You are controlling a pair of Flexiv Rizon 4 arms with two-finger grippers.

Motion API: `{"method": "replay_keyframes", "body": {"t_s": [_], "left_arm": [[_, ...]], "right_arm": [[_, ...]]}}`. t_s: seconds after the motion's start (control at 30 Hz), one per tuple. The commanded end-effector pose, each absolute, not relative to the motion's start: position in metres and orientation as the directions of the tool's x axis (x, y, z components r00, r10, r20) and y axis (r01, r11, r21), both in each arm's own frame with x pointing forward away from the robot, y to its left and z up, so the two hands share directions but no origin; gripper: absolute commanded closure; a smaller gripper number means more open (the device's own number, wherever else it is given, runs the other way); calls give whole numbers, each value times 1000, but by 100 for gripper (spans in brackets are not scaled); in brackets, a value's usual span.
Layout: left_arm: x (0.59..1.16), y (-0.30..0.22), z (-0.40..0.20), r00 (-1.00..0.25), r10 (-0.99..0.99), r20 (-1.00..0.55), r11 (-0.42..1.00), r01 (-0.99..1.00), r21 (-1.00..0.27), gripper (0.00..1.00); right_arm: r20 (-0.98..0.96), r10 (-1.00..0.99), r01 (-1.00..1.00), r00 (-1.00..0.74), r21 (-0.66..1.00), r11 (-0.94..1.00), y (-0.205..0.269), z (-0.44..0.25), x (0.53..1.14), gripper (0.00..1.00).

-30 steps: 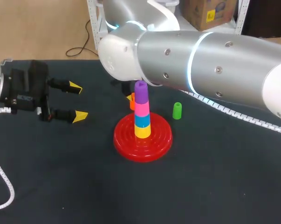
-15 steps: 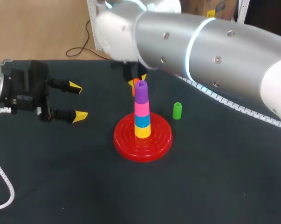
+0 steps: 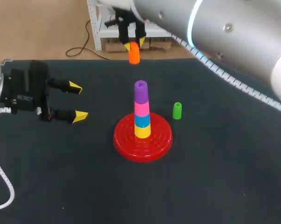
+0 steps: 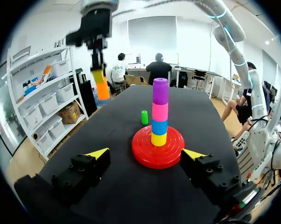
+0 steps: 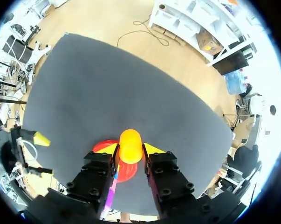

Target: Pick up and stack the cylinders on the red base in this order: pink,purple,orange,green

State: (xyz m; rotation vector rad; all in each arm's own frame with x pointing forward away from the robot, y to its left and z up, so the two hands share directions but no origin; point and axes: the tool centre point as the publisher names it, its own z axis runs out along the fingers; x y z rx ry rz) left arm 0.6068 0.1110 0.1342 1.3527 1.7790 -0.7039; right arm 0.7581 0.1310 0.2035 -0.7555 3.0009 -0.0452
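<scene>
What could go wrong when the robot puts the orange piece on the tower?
1. The orange plastic cylinder hangs high in the right arm's jaws, off to one side of the tower of coloured cylinders. Lowered off-centre, it could miss the narrow purple cylinder on top and fall.
2. The tower on the round red base is tall and thin, so a bump might topple it.
3. The small green cylinder stands close by the base and could get knocked.

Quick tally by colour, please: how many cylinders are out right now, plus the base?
yellow cylinder: 1
blue cylinder: 1
pink cylinder: 1
purple cylinder: 1
orange cylinder: 1, held in the right hand
green cylinder: 1, on the table
red base: 1
Total: 7 (6 cylinders, 1 base)
</scene>
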Motion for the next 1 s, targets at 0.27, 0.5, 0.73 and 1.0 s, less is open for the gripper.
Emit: {"method": "replay_keyframes", "body": {"t_s": [0.27,0.5,0.73,1.0], "left_arm": [[606,112,133,-128,525,-842,282,959,30,0],[606,112,133,-128,525,-842,282,959,30,0],[606,112,133,-128,525,-842,282,959,30,0],[606,112,133,-128,525,-842,282,959,30,0]], "right_arm": [[-114,-520,-515,-847,-69,854,122,267,704,100],[-130,-563,-559,-816,-72,826,119,281,667,100],[-137,-583,-580,-801,-66,812,108,283,640,100],[-123,-596,-594,-794,-55,803,100,275,626,100]]}}
